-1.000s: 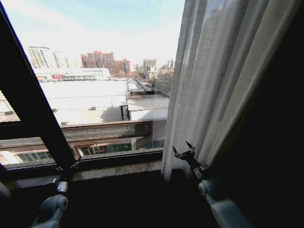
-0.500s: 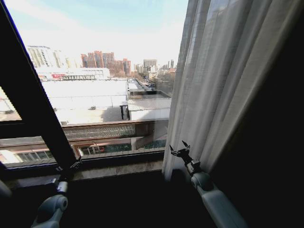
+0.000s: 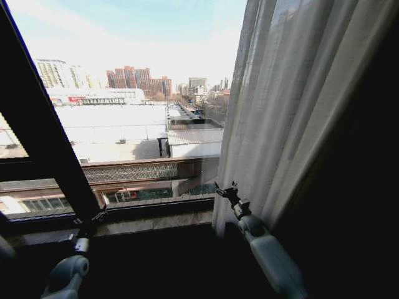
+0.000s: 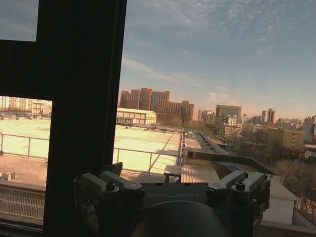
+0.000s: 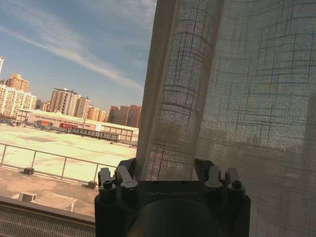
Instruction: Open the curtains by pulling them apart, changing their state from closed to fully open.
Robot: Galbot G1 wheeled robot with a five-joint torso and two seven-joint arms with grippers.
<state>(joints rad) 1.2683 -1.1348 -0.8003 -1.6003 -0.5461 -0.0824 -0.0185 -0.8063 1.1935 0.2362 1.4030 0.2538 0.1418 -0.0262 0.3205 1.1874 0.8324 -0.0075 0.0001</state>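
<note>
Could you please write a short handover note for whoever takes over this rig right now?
Right gripper: open, at the inner edge of the sheer curtain; in the right wrist view the edge fold stands between the jaws, not clamped.
Left gripper: low by the dark window frame, open in the left wrist view, holding nothing.
Done: the glass left of the curtain is uncovered, city in plain sight.
Left: the curtain hangs bunched on the right; grip its edge if it needs pulling further aside. No left panel is in sight, so I cannot confirm that side.

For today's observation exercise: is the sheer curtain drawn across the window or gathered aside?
Gathered aside: the sheer curtain hangs bunched at the right, leaving the window glass bare.
</note>
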